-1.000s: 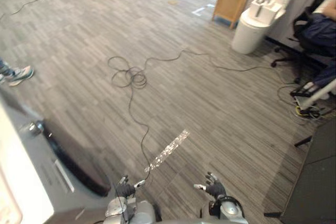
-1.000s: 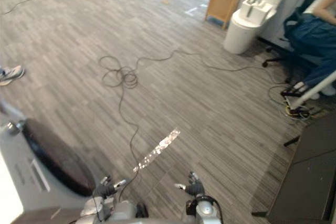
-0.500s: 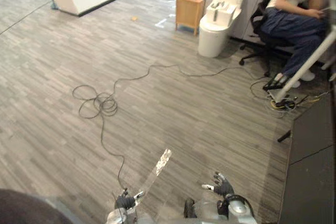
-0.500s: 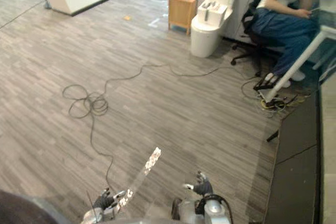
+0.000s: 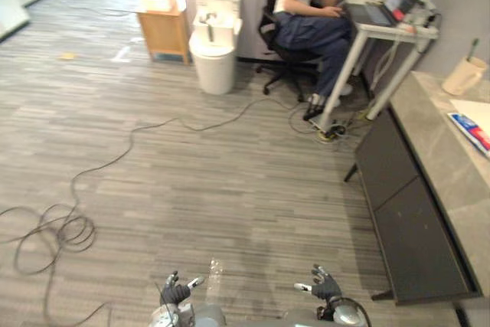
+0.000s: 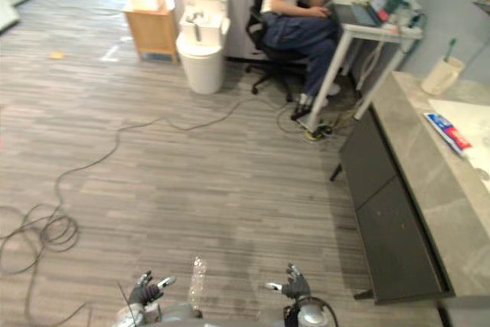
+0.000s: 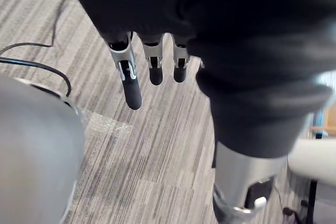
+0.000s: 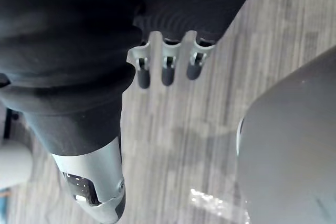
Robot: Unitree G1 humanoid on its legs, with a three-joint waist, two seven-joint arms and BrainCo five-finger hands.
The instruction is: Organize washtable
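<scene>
One large change: the whole view has swung, so the head camera has turned rather than anything on the floor [image 5: 230,189] moving. The tabletop [image 5: 440,151], a long grey slab over a dark cabinet [image 5: 402,220], has come into sight. Beyond the tabletop's far end a person [image 5: 306,5] sits at a desk [image 5: 387,22], and a toilet [image 5: 214,47] stands well apart from the tabletop across the floor. At the tabletop's far end stands a cup [image 5: 464,76] holding a brush [image 5: 474,47], and nearer along it lies a tube [image 5: 468,129]. These look like the things to tidy, and all appear untouched. The left robot hand [image 5: 174,293] and right robot hand [image 5: 325,287] hang low, well short of the tabletop, fingers slack and empty. I judge the task to be at its approach: the robot must close on the tabletop before any reach.
</scene>
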